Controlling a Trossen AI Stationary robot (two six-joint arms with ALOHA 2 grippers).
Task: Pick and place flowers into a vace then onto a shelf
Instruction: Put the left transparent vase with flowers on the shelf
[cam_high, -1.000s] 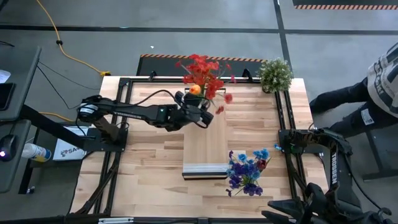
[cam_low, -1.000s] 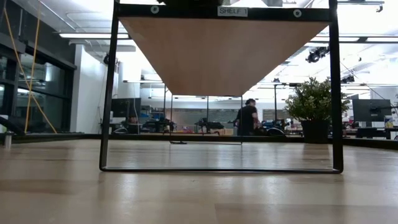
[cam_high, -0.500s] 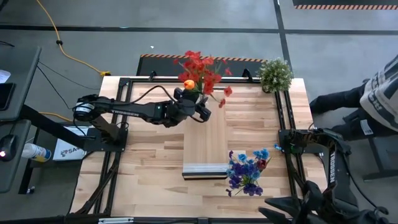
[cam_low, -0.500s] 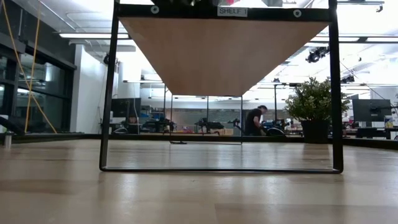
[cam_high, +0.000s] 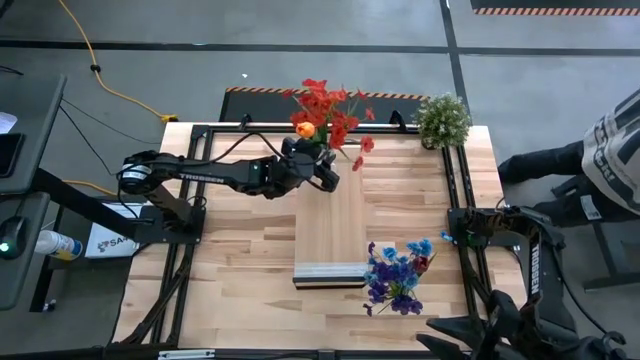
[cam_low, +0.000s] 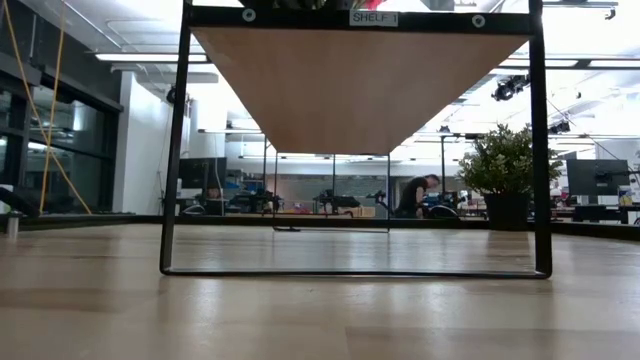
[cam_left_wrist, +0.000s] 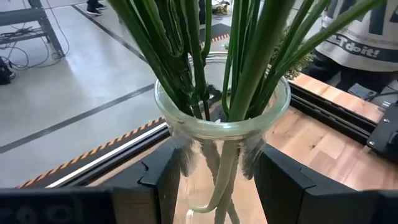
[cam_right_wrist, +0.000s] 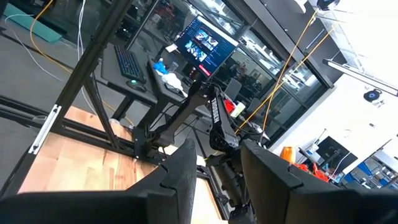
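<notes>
Left gripper (cam_left_wrist: 216, 177) clamped on glass vase (cam_left_wrist: 222, 127) of red flowers (cam_high: 325, 108), over shelf (cam_high: 330, 225) far end. Right gripper (cam_right_wrist: 216, 165) spread, idle at table edge.

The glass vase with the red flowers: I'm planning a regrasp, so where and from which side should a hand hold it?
On the glass vase's wall just under the flared rim, from the side, as the left hand holds it now. The green stems fill the mouth, blocking a grip from above.
</notes>
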